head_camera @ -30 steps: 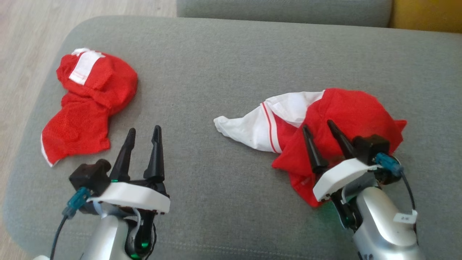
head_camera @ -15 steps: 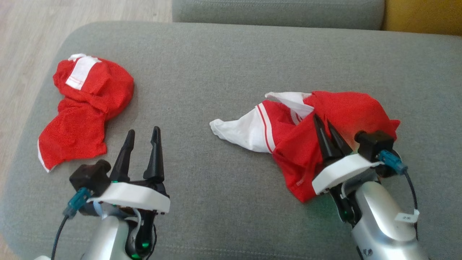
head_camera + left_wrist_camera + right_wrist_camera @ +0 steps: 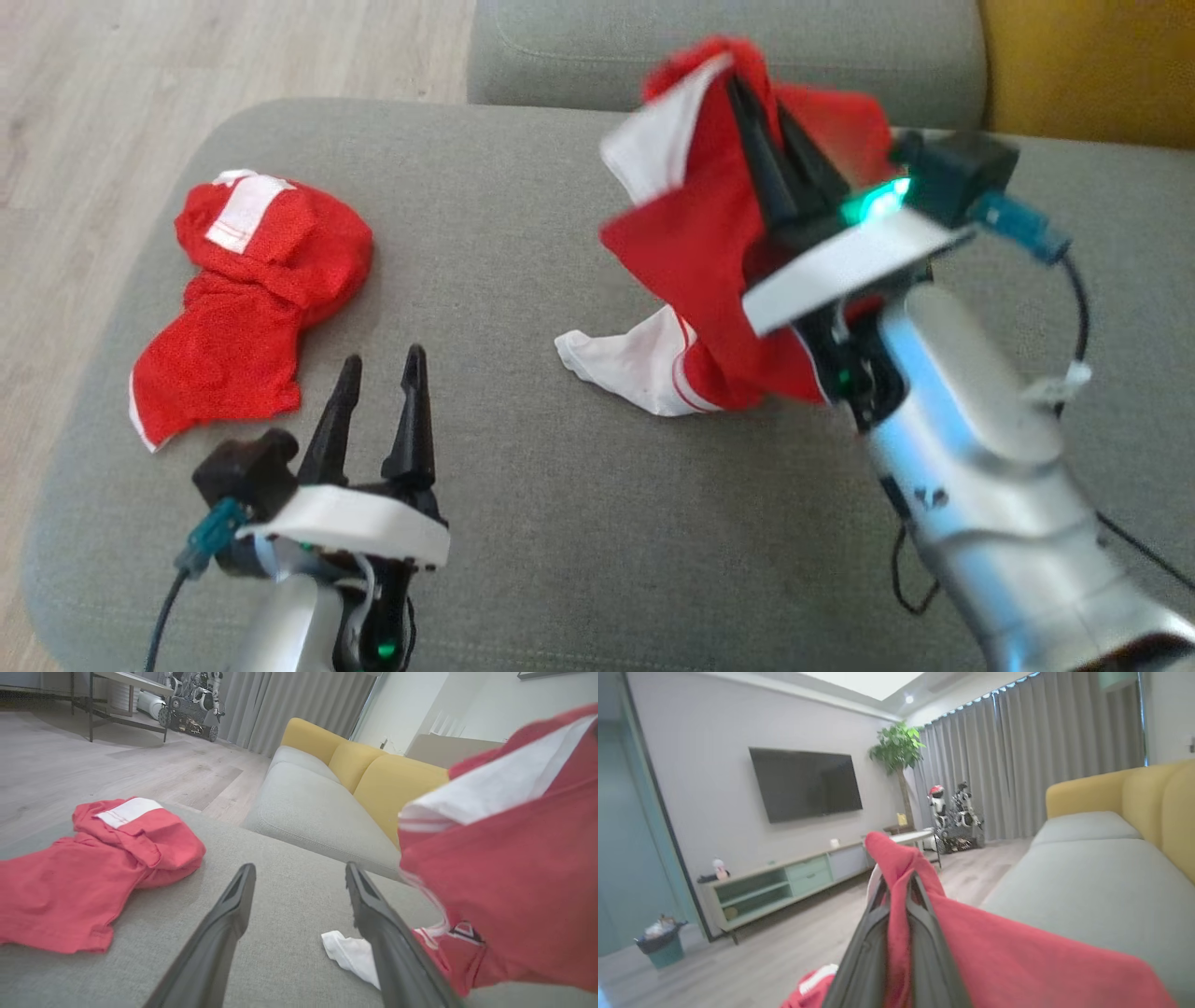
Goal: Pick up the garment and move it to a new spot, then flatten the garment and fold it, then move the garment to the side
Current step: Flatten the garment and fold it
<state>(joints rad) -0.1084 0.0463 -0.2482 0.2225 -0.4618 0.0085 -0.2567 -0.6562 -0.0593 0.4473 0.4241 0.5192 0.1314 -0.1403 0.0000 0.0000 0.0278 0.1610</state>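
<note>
Clamping the red-and-white garment [image 3: 691, 243], right hand [image 3: 758, 96] with fingers pressed together; left hand [image 3: 383, 357] spread wide, empty.

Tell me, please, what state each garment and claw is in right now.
Red-and-white fabric garment on the right: lifted, bunched, white end touching the grey cushion.
Red fabric garment with white patch: crumpled, lying on cushion.
Left claw: open, empty.
Right claw: shut on the lifted garment.

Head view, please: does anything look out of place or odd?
The garment pinched in the right gripper hangs bunched, its white end resting on the cushion. A second garment lies crumpled at the cushion's left.
</note>
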